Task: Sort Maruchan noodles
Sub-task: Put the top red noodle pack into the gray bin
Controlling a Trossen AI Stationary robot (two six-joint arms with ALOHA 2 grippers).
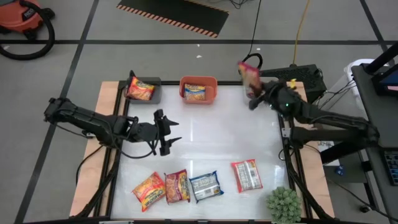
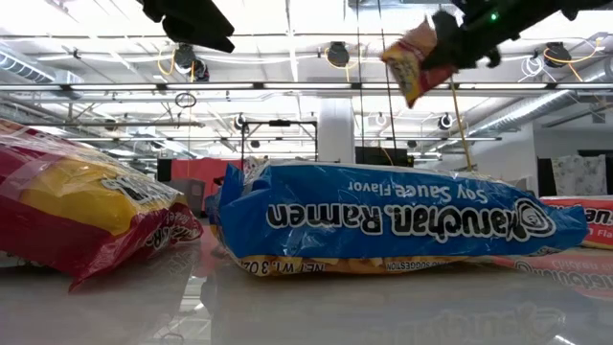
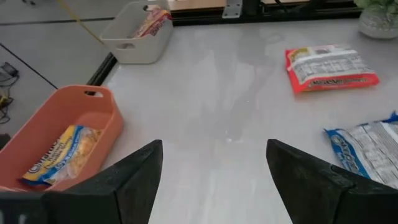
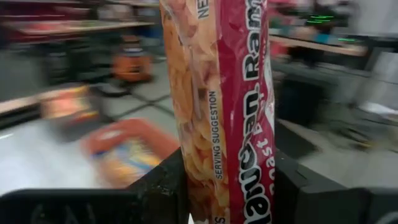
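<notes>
My right gripper [image 1: 255,99] is shut on a red Maruchan noodle packet [image 1: 249,77], high above the table's far right corner, right of the orange bin [image 1: 211,81]. That bin holds a yellow packet [image 1: 195,92]. The grey bin [image 1: 157,93] to its left holds a red-and-yellow packet [image 1: 140,90]. Several more packets lie flat along the near edge, among them a blue one [image 1: 205,185] and a red-and-white one [image 1: 247,175]. My left gripper [image 1: 165,132] hovers open over the table's left middle with nothing between its fingers. My right gripper pinches the red packet near one end [image 4: 224,180] between its two fingers [image 4: 165,186], which come at it roughly level. The packet stands up past the fingers, lifted clear of the table and tilted [image 2: 414,59].
A green spiky plant [image 1: 284,204] stands at the near right corner. The white tabletop [image 1: 217,137] lies bare between the bins and the near row of packets. In the low view the blue packet [image 2: 383,220] and a red-and-yellow one [image 2: 77,211] fill the foreground.
</notes>
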